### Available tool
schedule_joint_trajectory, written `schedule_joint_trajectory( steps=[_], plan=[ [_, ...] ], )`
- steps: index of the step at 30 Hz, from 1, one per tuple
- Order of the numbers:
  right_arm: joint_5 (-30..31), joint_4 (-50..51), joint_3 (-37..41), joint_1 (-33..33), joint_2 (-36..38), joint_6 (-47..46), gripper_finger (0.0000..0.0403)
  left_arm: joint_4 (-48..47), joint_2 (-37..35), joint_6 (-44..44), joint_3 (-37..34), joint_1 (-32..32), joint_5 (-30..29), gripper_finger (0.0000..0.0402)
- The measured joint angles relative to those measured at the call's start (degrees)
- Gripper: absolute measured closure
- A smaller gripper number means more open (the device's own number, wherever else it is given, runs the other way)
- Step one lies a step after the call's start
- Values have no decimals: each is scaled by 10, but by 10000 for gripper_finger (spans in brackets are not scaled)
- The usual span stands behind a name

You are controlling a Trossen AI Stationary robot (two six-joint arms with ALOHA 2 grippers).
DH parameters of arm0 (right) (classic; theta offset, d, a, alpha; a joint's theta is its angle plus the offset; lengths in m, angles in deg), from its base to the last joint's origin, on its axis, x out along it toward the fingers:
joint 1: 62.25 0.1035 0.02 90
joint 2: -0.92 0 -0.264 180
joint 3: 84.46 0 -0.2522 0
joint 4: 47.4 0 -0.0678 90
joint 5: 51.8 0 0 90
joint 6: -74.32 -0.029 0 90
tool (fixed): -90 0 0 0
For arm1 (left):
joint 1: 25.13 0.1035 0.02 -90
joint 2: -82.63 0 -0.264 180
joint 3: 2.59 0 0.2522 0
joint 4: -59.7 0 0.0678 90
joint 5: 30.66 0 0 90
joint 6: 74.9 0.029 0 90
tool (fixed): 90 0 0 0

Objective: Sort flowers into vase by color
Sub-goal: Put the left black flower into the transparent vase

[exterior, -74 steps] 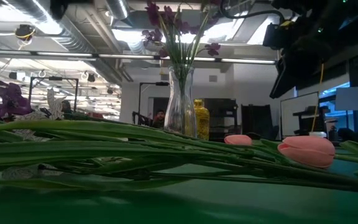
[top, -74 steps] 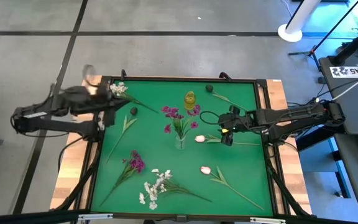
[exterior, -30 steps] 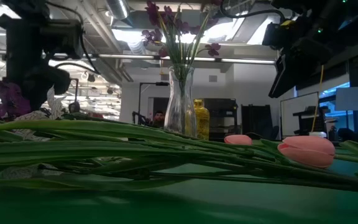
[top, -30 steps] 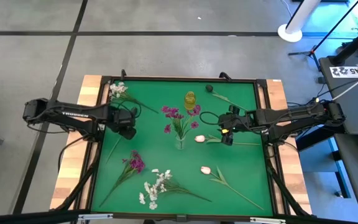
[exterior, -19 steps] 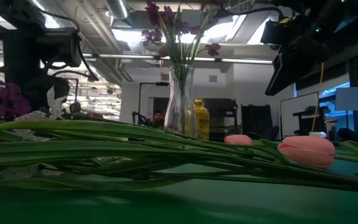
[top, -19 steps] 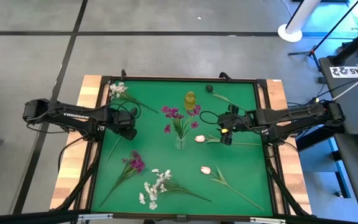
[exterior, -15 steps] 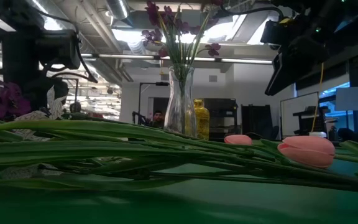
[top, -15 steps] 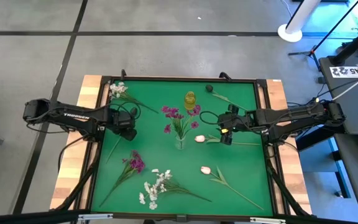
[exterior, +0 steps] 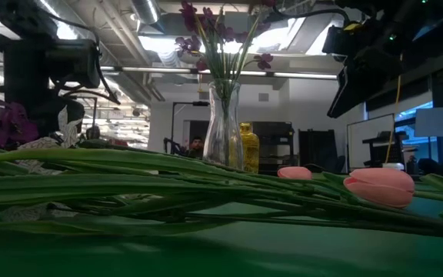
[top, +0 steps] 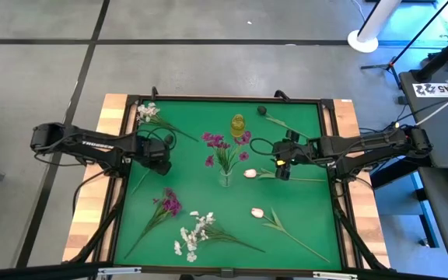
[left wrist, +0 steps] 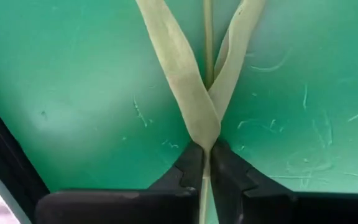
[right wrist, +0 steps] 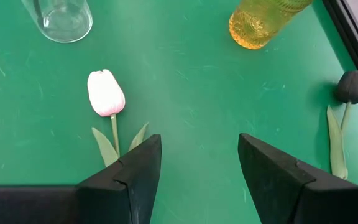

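Note:
A thin-stemmed flower with two pale leaves lies flat on the green mat at the left. My left gripper stands over it, pointing straight down, shut on it. Right of centre my right gripper hangs open above the mat, touching nothing; a pink tulip lies just beyond its fingers. In the middle, a clear glass vase holds magenta blossoms. A yellow vase stands behind it. My left gripper pinches the flower's thin stem between its two fingers, just where the two leaves join it. The fingers come from above, one on each side of the stem. The flower lies on the mat, leaves spread flat.
On the mat lie a white sprig at the far left, a magenta sprig, a white cluster and a second pink tulip near the front, and a dark bloom at the far right. A raised frame borders the mat.
My left gripper has sunk a long way toward the mat over the thin-stemmed flower and is still moving. The flowers and vases lie as before.

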State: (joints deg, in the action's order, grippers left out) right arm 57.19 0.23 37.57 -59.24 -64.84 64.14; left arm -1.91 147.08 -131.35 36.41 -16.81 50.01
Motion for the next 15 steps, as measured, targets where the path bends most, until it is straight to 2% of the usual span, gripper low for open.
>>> schedule_joint_trajectory(
  steps=[6,15],
  plan=[
    [-1,-4,0,0,0,-17,189,5,-7,27,60,-1,-20,396],
    [10,-3,1,0,38,-31,189,-10,-57,102,223,-15,-145,399]
  ],
)
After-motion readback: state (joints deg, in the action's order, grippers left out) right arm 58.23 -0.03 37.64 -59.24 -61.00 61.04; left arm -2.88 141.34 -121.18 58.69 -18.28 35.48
